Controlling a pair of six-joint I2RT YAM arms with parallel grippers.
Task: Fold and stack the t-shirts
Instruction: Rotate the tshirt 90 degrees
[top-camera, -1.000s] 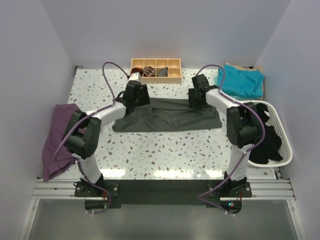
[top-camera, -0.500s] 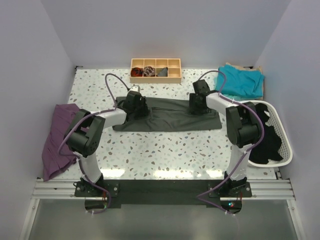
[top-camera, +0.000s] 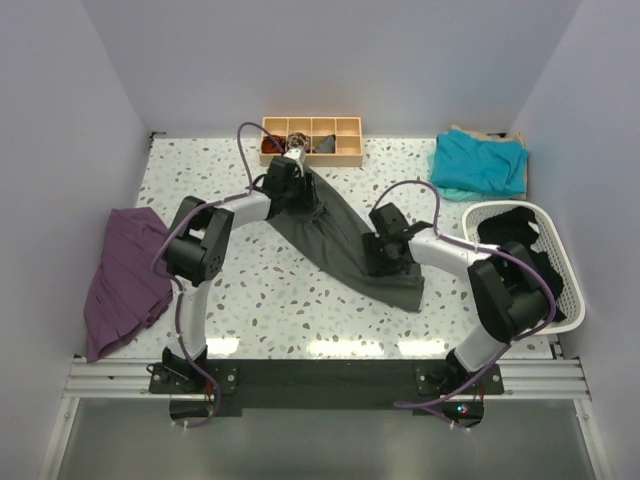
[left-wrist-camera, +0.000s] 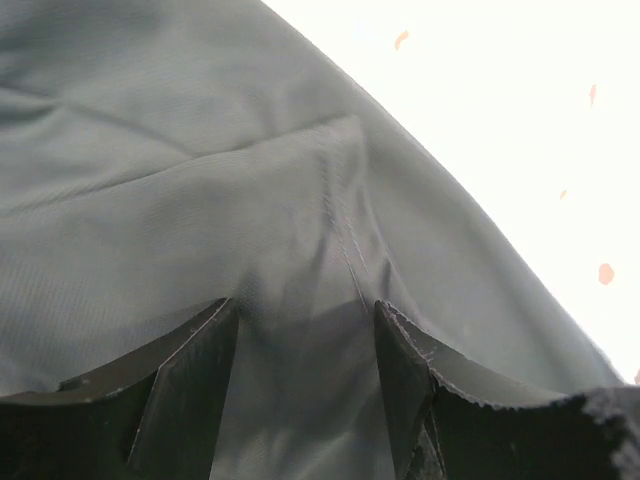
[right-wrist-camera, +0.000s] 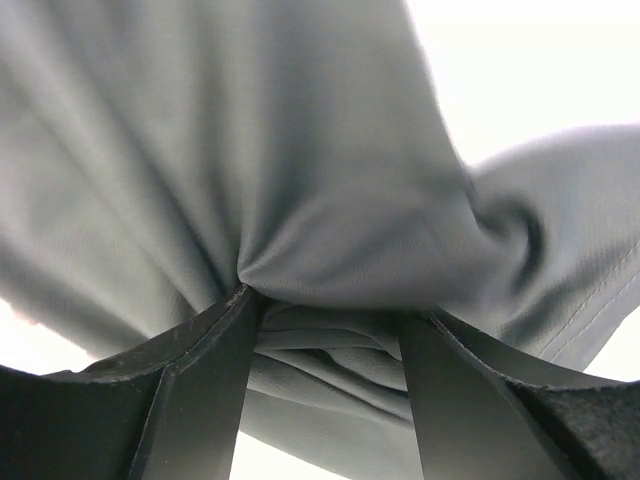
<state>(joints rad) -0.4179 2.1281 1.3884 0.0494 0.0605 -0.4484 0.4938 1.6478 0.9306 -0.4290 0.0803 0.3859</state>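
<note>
Right fingers: part open around a bunched fold of the charcoal t-shirt, near and to the right of the counter's middle.
Charcoal t-shirt: pulled into a slanted band across the counter from far left to near right, pressed by open fingers at both ends, its near end crumpled on the surface.
Purple garment: heaped at the left edge.
Basket: white, at the right edge, with dark clothes inside.
Left fingers: resting part open on the shirt's far end, a seam running into the gap between them, just in front of the wooden tray.
Teal t-shirt: lay in the far right corner, well apart from the charcoal one.
Wooden tray: sat at the far edge, with small things in some compartments.
</note>
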